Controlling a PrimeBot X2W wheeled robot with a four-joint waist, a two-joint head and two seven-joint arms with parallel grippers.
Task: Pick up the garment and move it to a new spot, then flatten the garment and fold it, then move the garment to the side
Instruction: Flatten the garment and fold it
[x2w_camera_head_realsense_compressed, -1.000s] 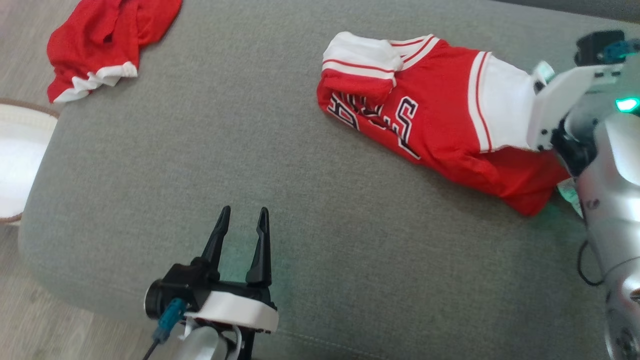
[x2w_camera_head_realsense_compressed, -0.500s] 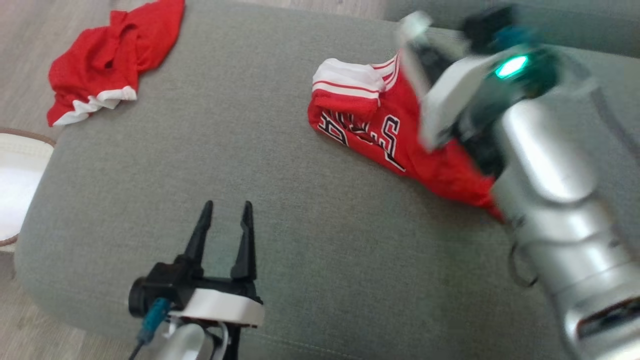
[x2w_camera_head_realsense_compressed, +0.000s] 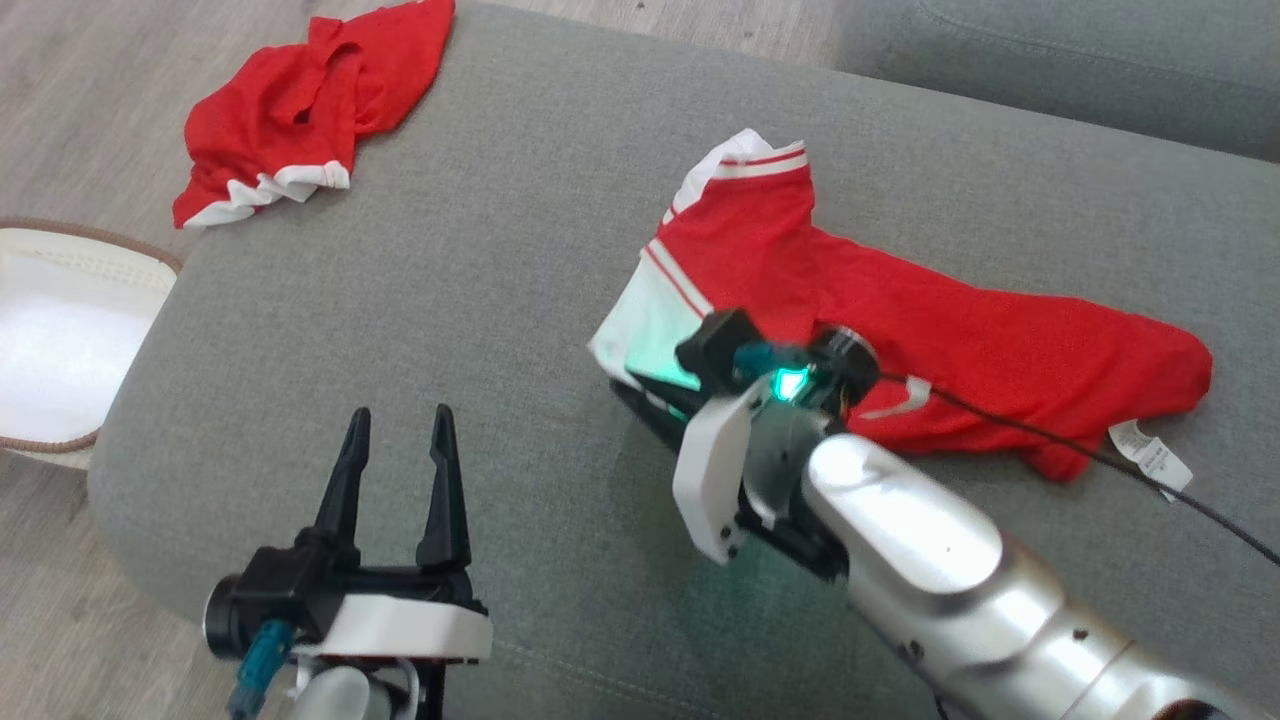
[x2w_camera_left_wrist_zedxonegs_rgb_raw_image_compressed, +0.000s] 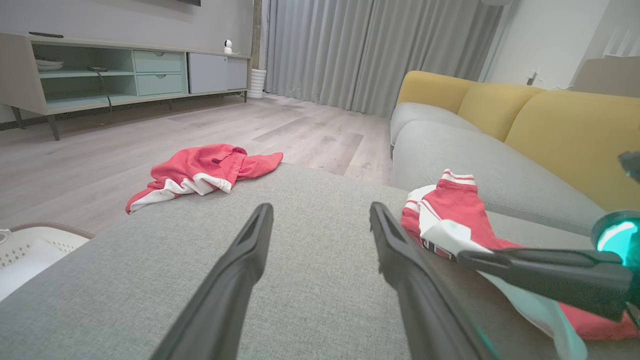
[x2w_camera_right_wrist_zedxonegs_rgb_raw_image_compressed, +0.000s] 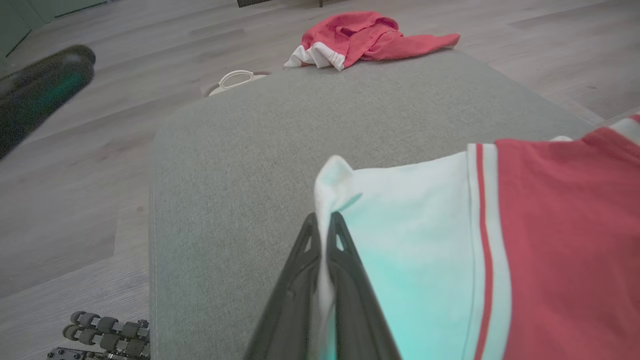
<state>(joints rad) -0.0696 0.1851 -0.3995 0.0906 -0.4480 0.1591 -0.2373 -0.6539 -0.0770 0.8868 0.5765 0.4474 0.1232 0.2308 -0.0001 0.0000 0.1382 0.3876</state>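
Observation:
The garment (x2w_camera_head_realsense_compressed: 900, 320) is a red jersey with white striped trim, lying stretched across the grey sofa seat (x2w_camera_head_realsense_compressed: 500, 250). My right gripper (x2w_camera_head_realsense_compressed: 625, 385) is shut on its white hem at the near left corner, and the right wrist view shows the cloth (x2w_camera_right_wrist_zedxonegs_rgb_raw_image_compressed: 550, 240) pinched between the gripper's (x2w_camera_right_wrist_zedxonegs_rgb_raw_image_compressed: 324, 225) closed fingers. The hem is lifted slightly off the seat. My left gripper (x2w_camera_head_realsense_compressed: 400, 425) stands open over bare cushion near the front edge, left of the garment (x2w_camera_left_wrist_zedxonegs_rgb_raw_image_compressed: 452, 205), with nothing between its fingers (x2w_camera_left_wrist_zedxonegs_rgb_raw_image_compressed: 320, 215).
A second red garment (x2w_camera_head_realsense_compressed: 300, 130) lies crumpled at the seat's far left corner. A white basket (x2w_camera_head_realsense_compressed: 60, 340) stands on the wooden floor to the left. A black cable (x2w_camera_head_realsense_compressed: 1050, 440) crosses the jersey. Yellow back cushions (x2w_camera_left_wrist_zedxonegs_rgb_raw_image_compressed: 550, 125) rise behind the seat.
My right arm has swung from the right edge to the middle, dragging the white hem toward the front left. The jersey has opened out and its lettering is now hidden. The camera has also shifted.

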